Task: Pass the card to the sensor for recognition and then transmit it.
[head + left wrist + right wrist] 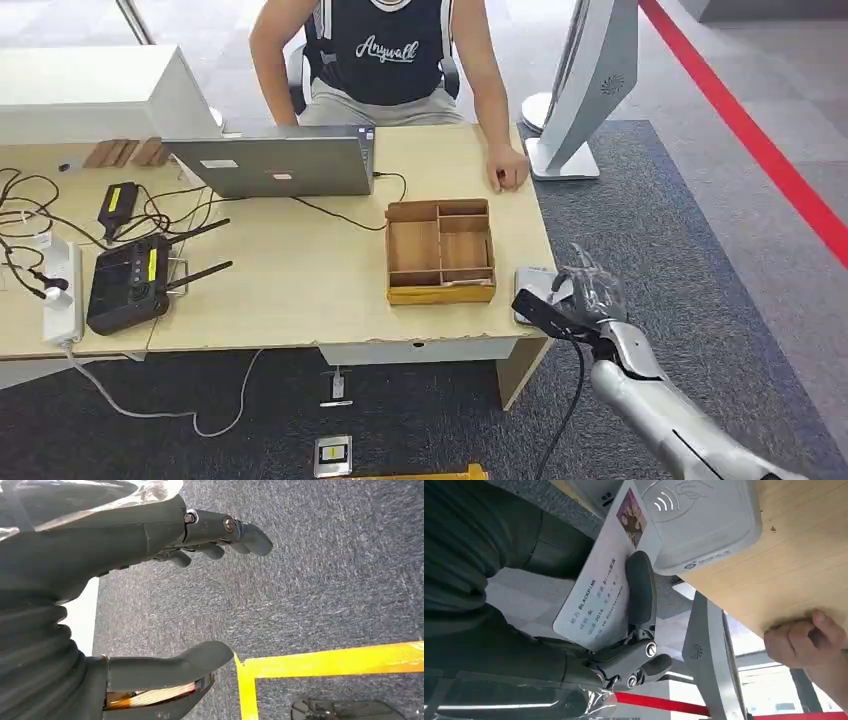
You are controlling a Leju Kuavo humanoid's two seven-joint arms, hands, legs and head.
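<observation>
Card [601, 587]: white, small photo at one end, printed lines at the other. Held in the right hand [624, 645], a dark finger pressed across its face, the thumb side hidden behind it. The photo end lies over the edge of the sensor [704, 520], a grey-white reader with a wave mark, sitting at the desk's [300, 290] near right corner. Whether card touches reader, cannot tell.

From the head view the right hand [585, 295] hangs just off that corner, over the reader [535, 290].

Left hand [200, 580]: hanging over grey carpet, fingers and thumb apart, nothing between them.

Risks, as I judge them: the card covers only part of the reader, so the read may fail unless it is laid further across the wave mark. The hold looks like a single finger press; a nudge against the reader's rim could slide the card out, and it would fall to the floor off the corner.

Person seated across the desk, one hand [510, 172] resting near the far edge, likely the one to receive the card.

Wooden tray [440, 250], divided into compartments, stands beside the reader; something whitish visible in the near right one.
</observation>
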